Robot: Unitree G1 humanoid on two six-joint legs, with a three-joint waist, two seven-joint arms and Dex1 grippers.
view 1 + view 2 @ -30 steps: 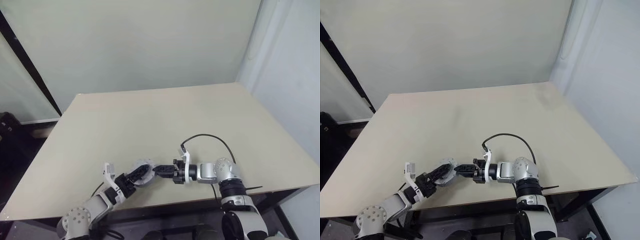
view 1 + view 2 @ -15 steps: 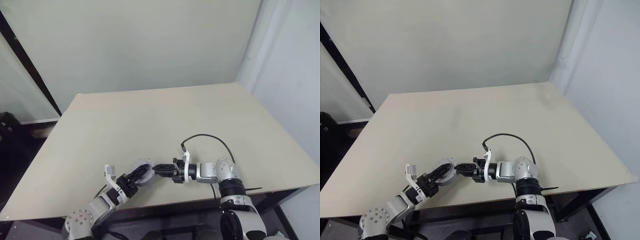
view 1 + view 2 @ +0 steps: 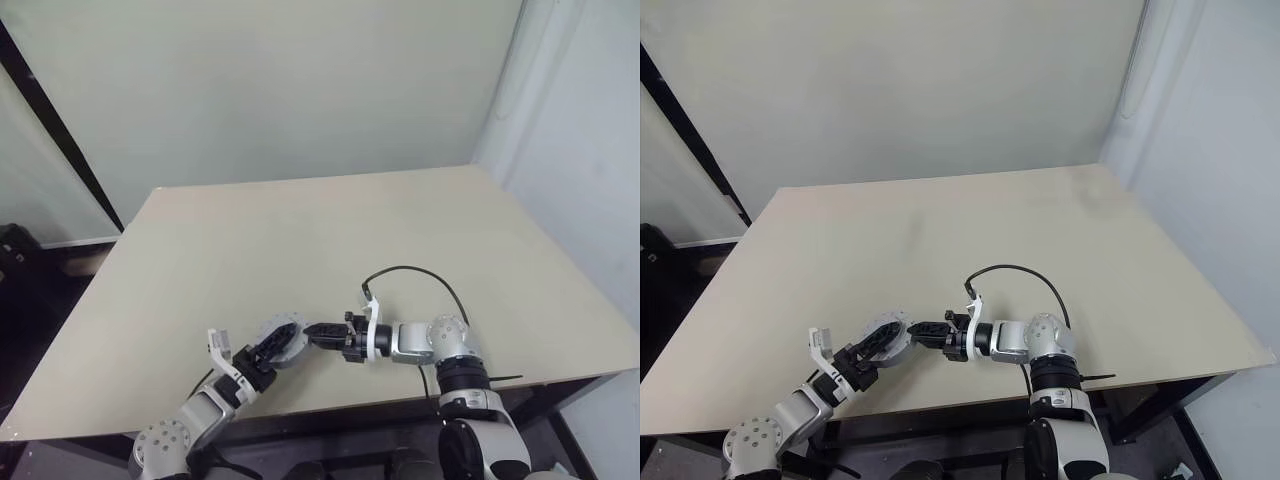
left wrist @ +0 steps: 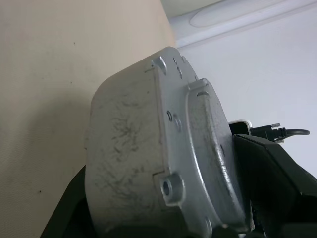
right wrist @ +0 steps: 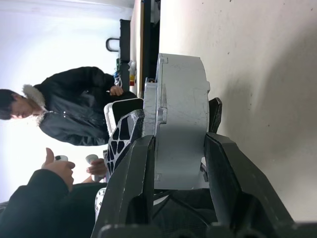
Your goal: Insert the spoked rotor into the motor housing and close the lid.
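Observation:
A round grey speckled metal casing [image 3: 280, 336], the motor housing with the lid's flanged face on one side [image 4: 198, 148], hangs just above the table's front part. My left gripper [image 3: 271, 347] is shut on it from the left, its black fingers [image 5: 124, 136] lying on the flat faces. My right gripper [image 3: 317, 335] comes in from the right and is shut on the same casing [image 5: 181, 99], one finger on each face. The spoked rotor is hidden.
The beige table [image 3: 330, 230] stretches far behind the hands, and its front edge [image 3: 330, 405] lies close below them. A black cable [image 3: 415, 272] loops over my right wrist. A person in a dark jacket [image 5: 74, 106] and another's hand [image 5: 57, 168] are off to my left.
My left wrist has turned a little with the casing. Both hands have stayed in place, still closed on it.

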